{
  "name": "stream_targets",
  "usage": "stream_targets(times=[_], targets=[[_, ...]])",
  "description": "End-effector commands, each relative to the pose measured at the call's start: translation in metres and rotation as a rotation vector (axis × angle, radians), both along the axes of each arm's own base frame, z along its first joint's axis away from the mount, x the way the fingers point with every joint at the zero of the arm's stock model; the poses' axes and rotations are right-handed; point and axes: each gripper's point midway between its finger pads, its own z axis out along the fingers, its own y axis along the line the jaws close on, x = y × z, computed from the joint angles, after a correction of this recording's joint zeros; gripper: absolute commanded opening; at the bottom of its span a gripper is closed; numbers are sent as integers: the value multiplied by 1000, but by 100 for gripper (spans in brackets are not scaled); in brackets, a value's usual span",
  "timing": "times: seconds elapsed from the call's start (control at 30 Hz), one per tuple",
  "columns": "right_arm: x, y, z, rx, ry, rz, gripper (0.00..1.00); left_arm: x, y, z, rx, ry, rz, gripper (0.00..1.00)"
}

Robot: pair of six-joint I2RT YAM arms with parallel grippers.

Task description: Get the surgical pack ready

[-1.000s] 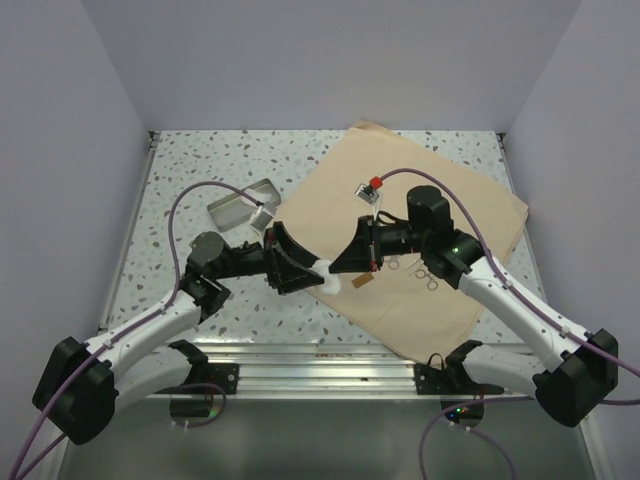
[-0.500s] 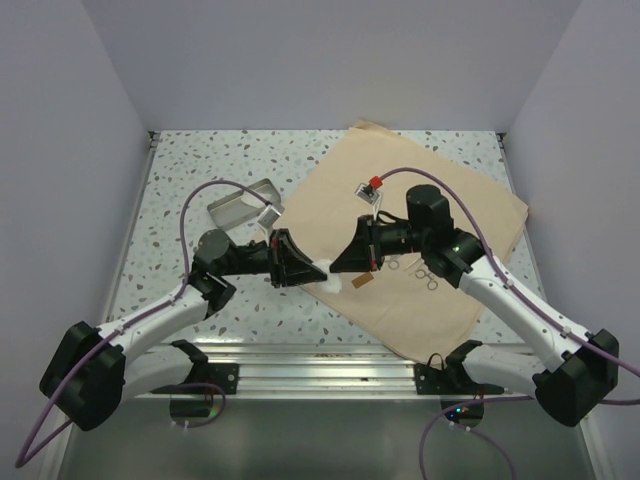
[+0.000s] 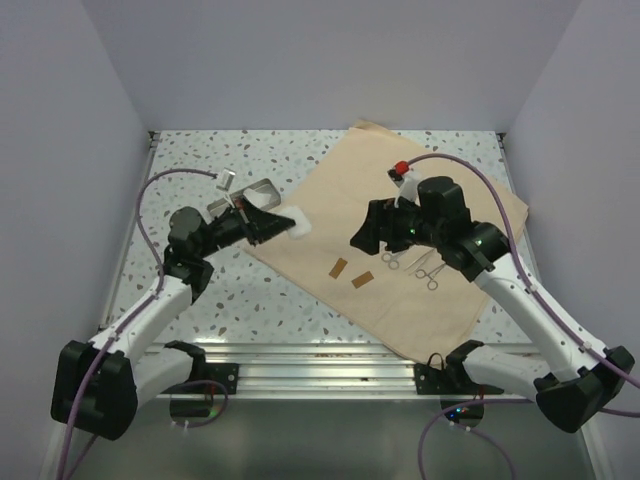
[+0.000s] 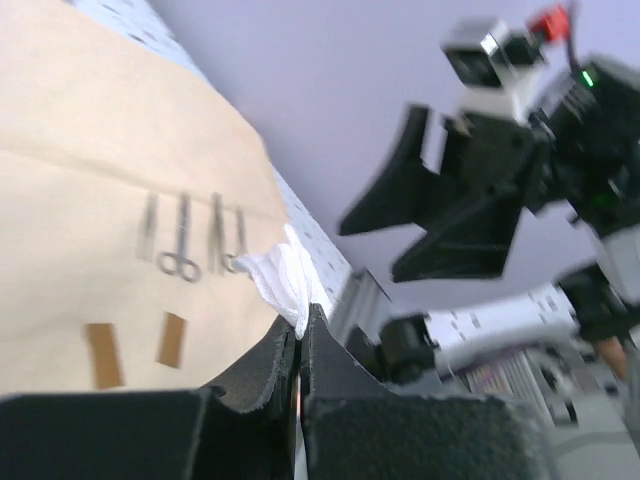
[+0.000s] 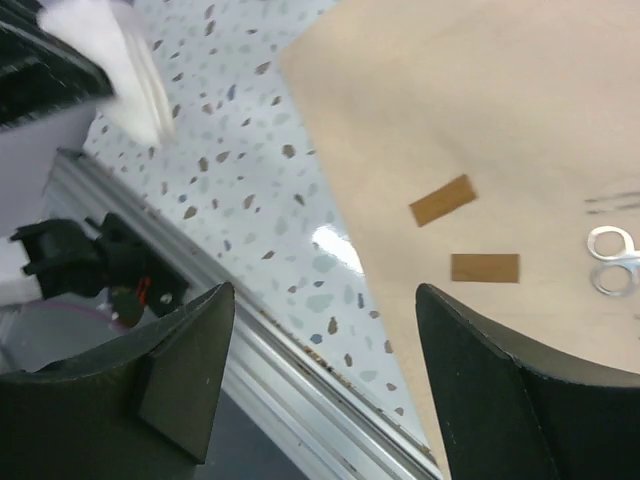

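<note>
Loading seems to be the step in hand, with no wrapping begun: the surgical pack [image 3: 440, 200] is only a tan sheet lying flat and open on the speckled terrazzo table [image 3: 200, 150], one corner pointing to the back wall. It looks soft and matte, like paper-backed fabric. The left gripper [image 3: 281, 222] has its fingers pressed together on a folded white gauze pad [image 3: 298, 224], which sticks out limp and ragged-edged over the sheet's left border. The right gripper [image 3: 362, 238] hangs over the middle of the sheet with its fingers spread wide, carrying nothing. On the cloth lie thin silver scissor-handled instruments [image 3: 415, 262] in a loose row and, near them, two small brown strips [image 3: 338, 268], flat like tape. The small steel tray [image 3: 262, 187], shiny and rectangular, sits off the sheet just behind the left arm. Next, I would guess, the gauze has to be set down gently with the other items, and the fingers should part only once it rests
</note>
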Motion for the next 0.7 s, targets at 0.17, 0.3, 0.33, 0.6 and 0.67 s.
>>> stream_targets(times=[0.17, 0.3, 0.33, 0.6, 0.67], targets=[[19, -35, -26, -113, -18, -130, 78, 107, 70, -38, -9, 230, 415, 0], [21, -30, -41, -88, 19, -110, 78, 155, 101, -52, -32, 278, 597, 0], [22, -29, -49, -89, 38, -106, 78, 164, 108, -58, -22, 294, 635, 0], [32, -24, -73, -91, 94, -85, 78, 238, 135, -107, -82, 426, 742, 0], [35, -26, -78, -93, 108, -86, 78, 250, 136, -122, -116, 453, 731, 0]])
